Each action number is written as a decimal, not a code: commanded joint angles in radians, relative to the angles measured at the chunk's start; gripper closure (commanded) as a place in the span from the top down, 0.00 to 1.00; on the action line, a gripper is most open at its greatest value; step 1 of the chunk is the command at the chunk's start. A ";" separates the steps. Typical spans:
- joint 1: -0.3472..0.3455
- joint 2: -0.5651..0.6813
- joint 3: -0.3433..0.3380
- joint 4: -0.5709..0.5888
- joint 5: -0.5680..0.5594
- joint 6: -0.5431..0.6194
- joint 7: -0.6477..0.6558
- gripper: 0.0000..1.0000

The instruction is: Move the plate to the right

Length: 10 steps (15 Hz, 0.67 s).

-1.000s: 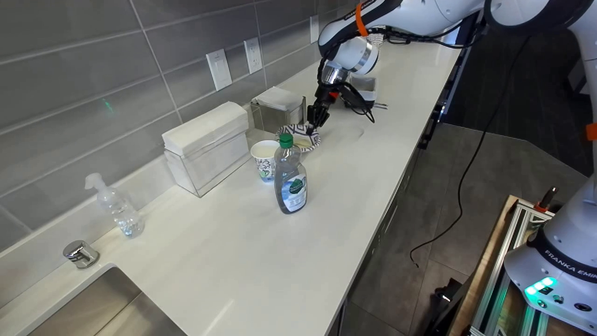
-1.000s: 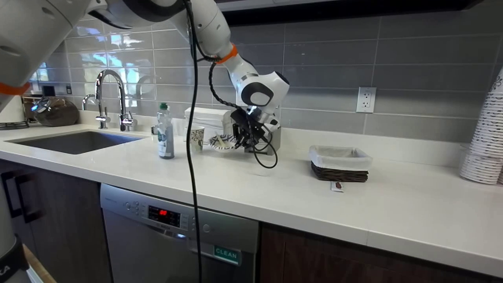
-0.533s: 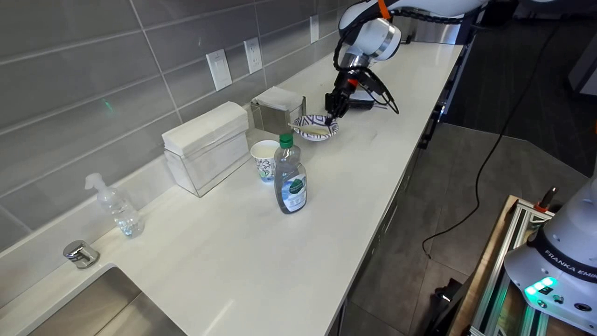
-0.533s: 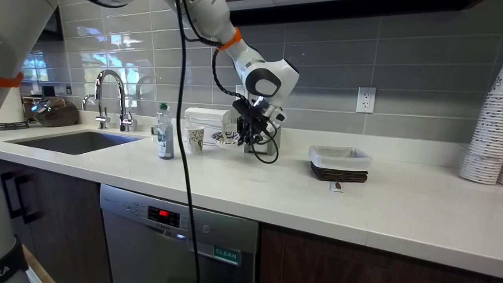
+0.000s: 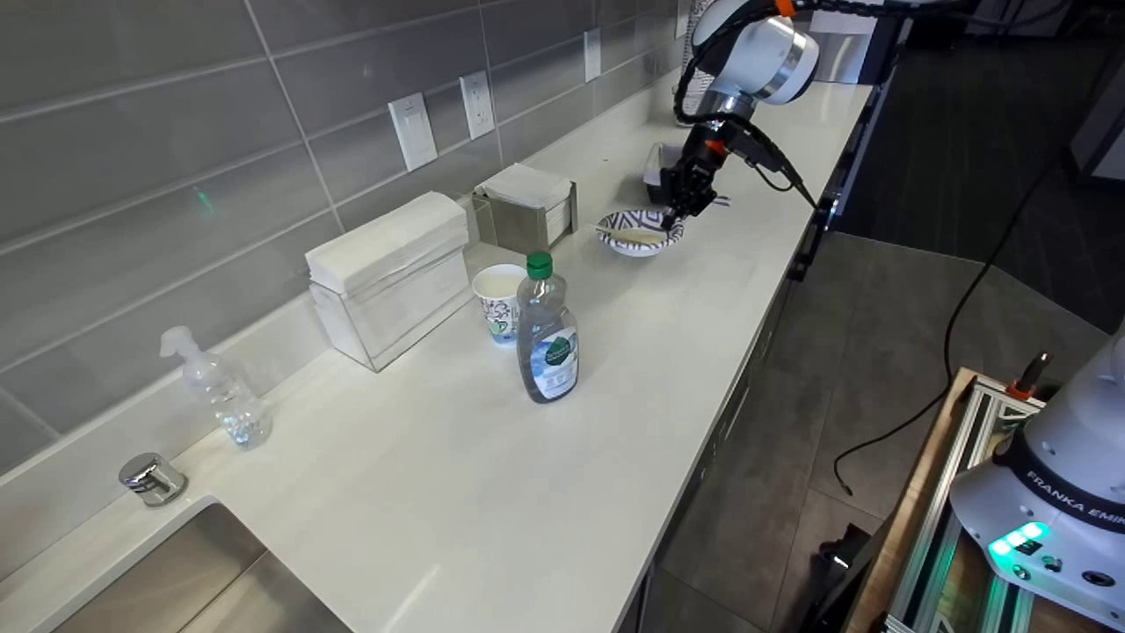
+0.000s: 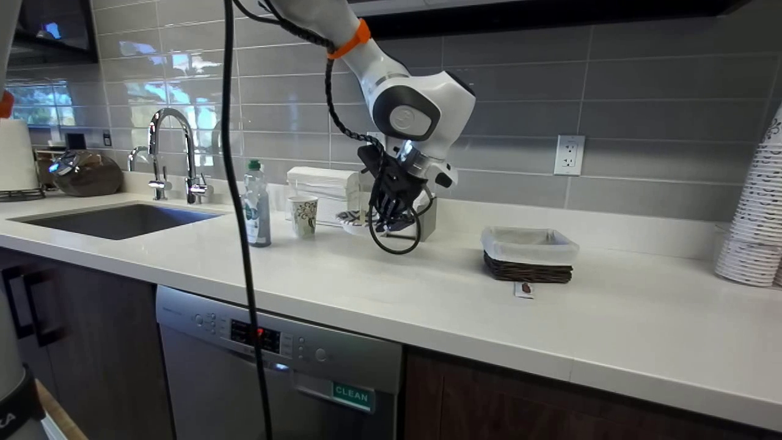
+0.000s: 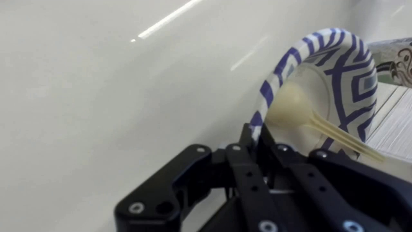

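Observation:
The plate is a small round dish, white with a dark blue-purple pattern, seen in both exterior views [image 5: 626, 218] [image 6: 349, 217] and in the wrist view [image 7: 349, 69]. A pale spoon [image 7: 338, 130] lies in it, its handle past the rim. My gripper [image 7: 256, 132] is shut on the plate's near rim, one finger inside and one outside. In the exterior views the gripper [image 5: 671, 221] [image 6: 383, 227] is at the plate's edge and hides part of it. I cannot tell whether the plate touches the counter.
A green-capped soap bottle [image 5: 549, 352] and a paper cup [image 5: 501, 303] stand on the counter. Napkin holders [image 5: 391, 277] [image 5: 523, 220] stand by the wall. A lined basket [image 6: 529, 247], a small packet [image 6: 523, 289] and a bowl stack [image 6: 751, 220] are farther along. A black cable [image 6: 244, 244] hangs from the arm.
The gripper and plate have moved together along the counter, away from the cup and soap bottle and past the small napkin holder. The spoon has travelled with the plate.

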 commanded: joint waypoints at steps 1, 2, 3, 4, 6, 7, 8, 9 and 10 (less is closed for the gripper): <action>0.003 -0.107 -0.051 -0.150 0.013 0.117 0.074 0.01; 0.002 -0.122 -0.066 -0.176 0.012 0.158 0.097 0.01; 0.000 -0.134 -0.079 -0.199 0.009 0.194 0.115 0.01; -0.001 -0.143 -0.090 -0.222 0.013 0.241 0.131 0.01; -0.003 -0.152 -0.109 -0.261 0.019 0.337 0.164 0.01; -0.005 -0.152 -0.115 -0.275 0.026 0.380 0.172 0.01; -0.008 -0.146 -0.117 -0.287 0.041 0.427 0.177 0.01; -0.010 -0.139 -0.117 -0.298 0.067 0.476 0.174 0.01; -0.012 -0.130 -0.115 -0.305 0.094 0.520 0.169 0.01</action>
